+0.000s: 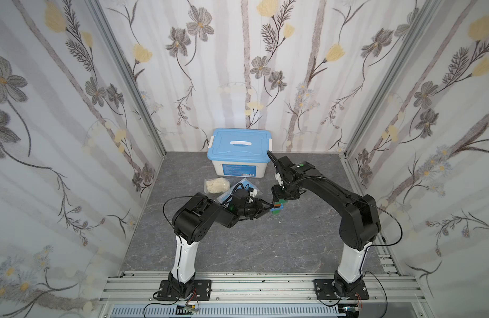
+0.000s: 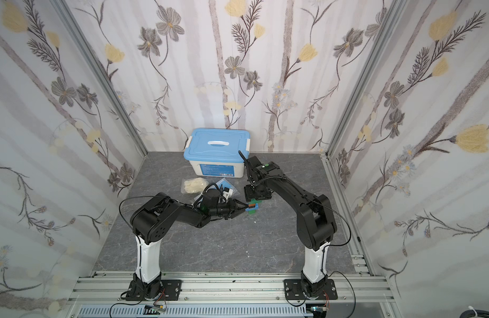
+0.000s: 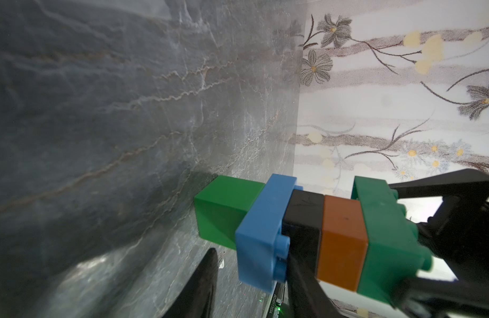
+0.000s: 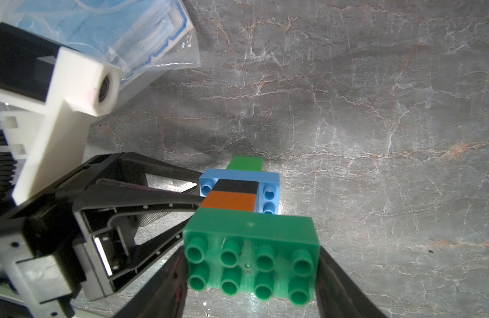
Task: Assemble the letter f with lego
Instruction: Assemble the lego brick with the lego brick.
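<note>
We see the left gripper (image 4: 200,187) drawn to a narrow gap and holding the letter f (image 4: 238,198) from the side. One finger lies on the studded face of the blue brick (image 4: 238,174) right beside the black brick (image 4: 235,185). Its partner sits on the blue brick's opposite face, so the figure is pinched at that level. The right gripper (image 4: 251,264) stands over the figure's studded end. Its fingers (image 4: 166,286) flank the two short ends of the upper green brick (image 4: 251,228), spread about as wide as that brick is long. We cannot tell whether they press the brick or stand just clear of it. Going away from the right gripper, the bricks run green, then the orange brick (image 4: 228,202), black, blue, and last the lower green brick (image 4: 246,162). That last brick reaches down to the grey table (image 4: 375,110), though we cannot tell whether it touches. In both top views the figure (image 1: 277,208) (image 2: 252,207) sits tilted between the two grippers, directly under the right one and at the tips of the left one. A mask pack (image 4: 127,35) lies on the table behind the left gripper, well apart from the figure. A blue-lidded box (image 1: 239,154) stands beyond the right gripper.
</note>
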Motion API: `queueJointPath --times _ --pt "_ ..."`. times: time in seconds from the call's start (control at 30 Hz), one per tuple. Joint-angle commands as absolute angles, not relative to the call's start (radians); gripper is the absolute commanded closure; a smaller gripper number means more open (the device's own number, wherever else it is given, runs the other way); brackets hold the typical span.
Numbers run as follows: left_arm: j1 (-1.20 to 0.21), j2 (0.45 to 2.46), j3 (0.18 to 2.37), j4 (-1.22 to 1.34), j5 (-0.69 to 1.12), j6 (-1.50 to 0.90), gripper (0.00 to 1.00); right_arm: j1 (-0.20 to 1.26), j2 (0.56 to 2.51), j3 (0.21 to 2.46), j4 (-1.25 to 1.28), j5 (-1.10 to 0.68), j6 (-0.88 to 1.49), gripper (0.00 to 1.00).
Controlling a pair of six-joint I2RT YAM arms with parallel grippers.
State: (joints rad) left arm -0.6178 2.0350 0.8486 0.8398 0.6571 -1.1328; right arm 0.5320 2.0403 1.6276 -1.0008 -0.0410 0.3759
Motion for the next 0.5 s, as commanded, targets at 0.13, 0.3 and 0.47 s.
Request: queueJointPath --times 0.13,0.3,0.47 --pt "-0.616 2.034 0.848 0.762 0.629 -1.131 0.57 0.533 2.019 1.631 -1.004 -0.037 0.371 0.21" --pt "-0.616 2.032 0.851 0.758 0.629 -1.130 0.57 0.533 1.993 1.627 -0.997 -0.041 0.371 0.18" --pt "-0.617 2.030 0.863 0.748 0.630 -1.129 0.57 0.533 1.941 1.583 -0.952 -0.047 0.369 0.13"
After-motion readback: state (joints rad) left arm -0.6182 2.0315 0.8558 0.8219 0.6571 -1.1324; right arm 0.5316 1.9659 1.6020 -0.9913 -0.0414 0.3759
